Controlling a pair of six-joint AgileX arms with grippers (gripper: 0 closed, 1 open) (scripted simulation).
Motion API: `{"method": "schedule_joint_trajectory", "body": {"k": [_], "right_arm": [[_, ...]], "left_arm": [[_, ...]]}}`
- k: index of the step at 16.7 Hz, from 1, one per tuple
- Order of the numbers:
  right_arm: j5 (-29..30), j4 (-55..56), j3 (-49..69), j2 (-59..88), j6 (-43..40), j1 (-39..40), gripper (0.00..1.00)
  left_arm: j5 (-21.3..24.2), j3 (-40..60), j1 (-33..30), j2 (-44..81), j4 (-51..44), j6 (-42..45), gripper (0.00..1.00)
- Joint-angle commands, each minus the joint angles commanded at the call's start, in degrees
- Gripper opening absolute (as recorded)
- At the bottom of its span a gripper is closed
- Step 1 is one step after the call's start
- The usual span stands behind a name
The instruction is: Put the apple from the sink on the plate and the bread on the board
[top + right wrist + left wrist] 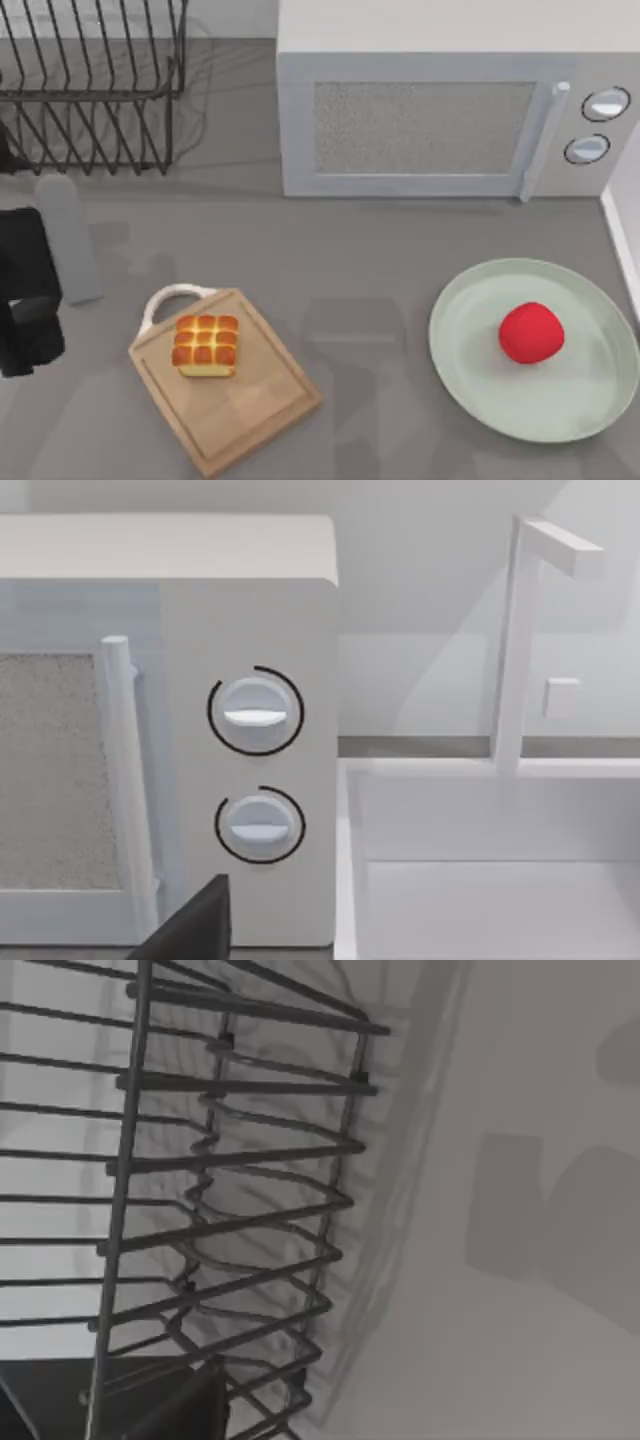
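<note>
Looks basically sorted: the plate [470, 375] at lower right is topped by the apple [531, 332], firm and slick, best pinched across its middle, the board [245, 410] at lower left by the squishy bread [206, 345], left arm [28, 300] parked mid-left, finger state can't be told.
</note>
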Motion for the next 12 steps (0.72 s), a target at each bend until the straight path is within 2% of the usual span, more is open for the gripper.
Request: {"method": "schedule_joint_trajectory", "body": {"k": [6, 9, 12], "right_arm": [[0.0, 0.0, 0.0, 0.0, 0.0, 0.0, 1.0], [0.0, 0.0, 0.0, 0.0, 0.0, 0.0, 1.0], [0.0, 0.0, 0.0, 0.0, 0.0, 0.0, 1.0]], "left_arm": [[0.0, -18.9, 6.6, -27.0, 10.5, -43.8, 1.0], [0.0, -26.3, 8.7, -39.3, 14.7, -58.9, 1.0], [0.1, -31.4, 9.9, -48.7, 17.8, -68.7, 1.0]]}}
